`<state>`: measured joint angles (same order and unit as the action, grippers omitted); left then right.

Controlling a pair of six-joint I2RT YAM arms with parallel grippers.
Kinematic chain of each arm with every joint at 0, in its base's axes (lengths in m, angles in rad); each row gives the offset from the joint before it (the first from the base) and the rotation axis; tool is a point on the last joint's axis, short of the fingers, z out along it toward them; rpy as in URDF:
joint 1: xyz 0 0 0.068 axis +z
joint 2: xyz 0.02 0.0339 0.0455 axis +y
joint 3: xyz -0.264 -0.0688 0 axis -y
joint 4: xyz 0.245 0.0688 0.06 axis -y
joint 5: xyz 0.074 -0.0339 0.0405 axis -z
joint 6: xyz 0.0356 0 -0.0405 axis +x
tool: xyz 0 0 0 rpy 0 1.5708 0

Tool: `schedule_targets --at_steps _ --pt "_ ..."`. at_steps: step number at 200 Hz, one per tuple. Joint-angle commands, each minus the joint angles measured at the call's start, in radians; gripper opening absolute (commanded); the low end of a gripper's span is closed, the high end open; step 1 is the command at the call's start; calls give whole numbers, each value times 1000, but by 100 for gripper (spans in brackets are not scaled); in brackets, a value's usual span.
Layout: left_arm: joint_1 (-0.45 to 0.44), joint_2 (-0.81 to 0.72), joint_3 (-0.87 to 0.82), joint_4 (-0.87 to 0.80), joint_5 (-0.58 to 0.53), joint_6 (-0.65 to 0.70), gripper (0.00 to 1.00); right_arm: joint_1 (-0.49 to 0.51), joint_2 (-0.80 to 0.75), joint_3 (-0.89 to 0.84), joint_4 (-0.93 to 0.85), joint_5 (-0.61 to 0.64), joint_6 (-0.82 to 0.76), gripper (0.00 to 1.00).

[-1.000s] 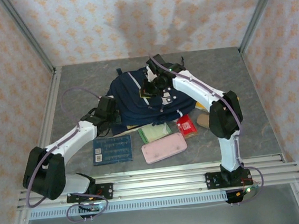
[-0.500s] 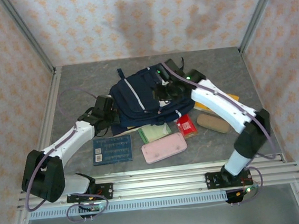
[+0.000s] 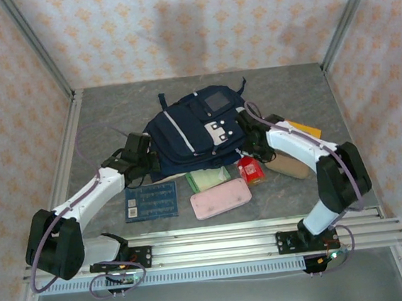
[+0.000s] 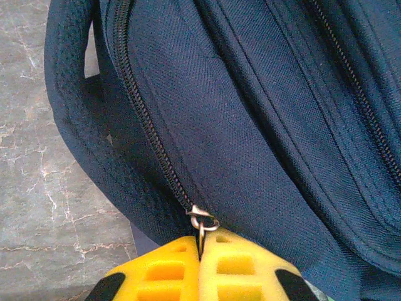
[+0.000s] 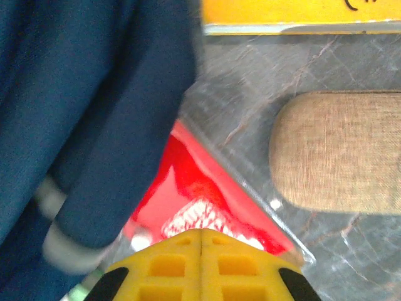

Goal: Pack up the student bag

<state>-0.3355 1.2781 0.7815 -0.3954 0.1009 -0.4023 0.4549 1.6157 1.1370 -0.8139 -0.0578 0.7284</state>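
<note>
The student bag [image 3: 193,126], navy with grey stripes and white patches, lies in the middle of the table. At its left edge my left gripper [image 3: 146,154] is shut on the bag's metal zipper pull [image 4: 204,222], which sits pinched between the yellow fingertips [image 4: 175,263] at the end of the zipper track. My right gripper [image 3: 248,148] hangs by the bag's right side, shut with nothing between its pads. In the right wrist view it [image 5: 200,233] hovers just over a red packet [image 5: 188,188], with the bag's fabric [image 5: 81,106] to its left.
In front of the bag lie a blue board [image 3: 151,200], a green item [image 3: 208,177], a pink case [image 3: 220,198] and the red packet [image 3: 250,168]. A tan pouch [image 3: 288,165] and a yellow book [image 3: 304,128] sit to the right. Metal rails border the table.
My right arm has swung off the bag's top and dropped to its right side above the red packet. The bag has settled flatter. The left gripper has stayed on the zipper pull.
</note>
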Motion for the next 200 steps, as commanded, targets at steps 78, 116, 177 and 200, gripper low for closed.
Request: schedule_targets --at_steps 78,116,177,200 --pt "-32 10 15 -26 45 -78 0 -153 454 472 228 -228 97 10" --pt "-87 32 87 -36 48 -80 0 -121 333 453 174 -215 95 35" --pt "-143 61 159 -23 46 -103 0 14 66 226 258 -405 315 48" --pt "-154 69 172 -16 44 -109 0 68 14 129 384 -452 501 57"
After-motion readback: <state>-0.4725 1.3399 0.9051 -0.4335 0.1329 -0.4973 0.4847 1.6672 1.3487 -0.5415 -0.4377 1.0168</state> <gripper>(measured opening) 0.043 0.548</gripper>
